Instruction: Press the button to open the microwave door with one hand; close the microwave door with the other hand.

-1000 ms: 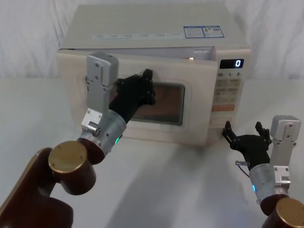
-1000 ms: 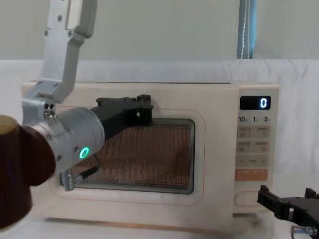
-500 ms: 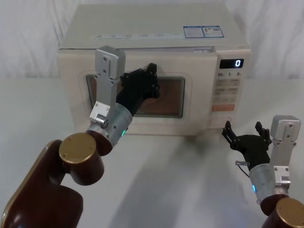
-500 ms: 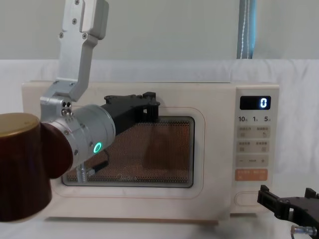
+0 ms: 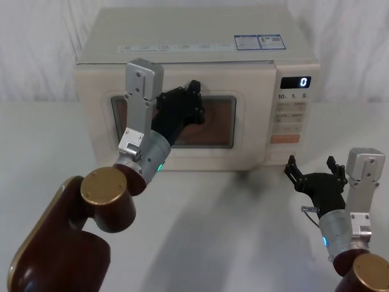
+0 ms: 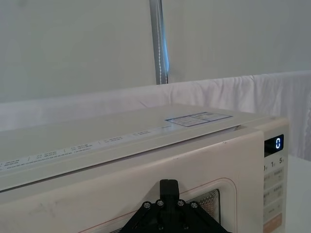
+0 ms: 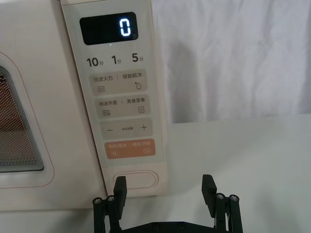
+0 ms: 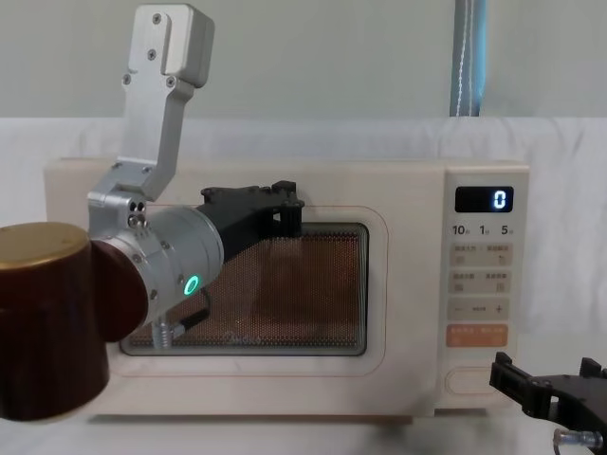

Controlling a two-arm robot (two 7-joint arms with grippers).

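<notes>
Jaws first: the right gripper [image 7: 165, 190] is spread wide with nothing between its fingers, and honestly I can't tell whether the left gripper [image 5: 193, 100] is spread or pinched, since its black fingers bunch together against the door.

So the microwave door [image 5: 176, 121] sits just slightly ajar, dark window and all. In the head view the left gripper is up at about 11 o'clock from the picture's middle, pressed on the upper frame of the door right above the window. The chest view has the same black tip [image 8: 283, 207] at the top edge of the window, with the silver forearm and its green light trailing off toward 8 o'clock.

The button [image 7: 135, 179] is the wide cream pill at the very bottom of the control panel, under the orange key [image 7: 129, 147]. The display [image 7: 108, 28] shows 0. In the right wrist view the button sits just past the gripper's fingers, at roughly 11 o'clock from the gap, not touching. In the head view the right gripper [image 5: 315, 174] hovers over the white table [image 5: 231, 243] around 4 o'clock, below and in front of the panel.
</notes>
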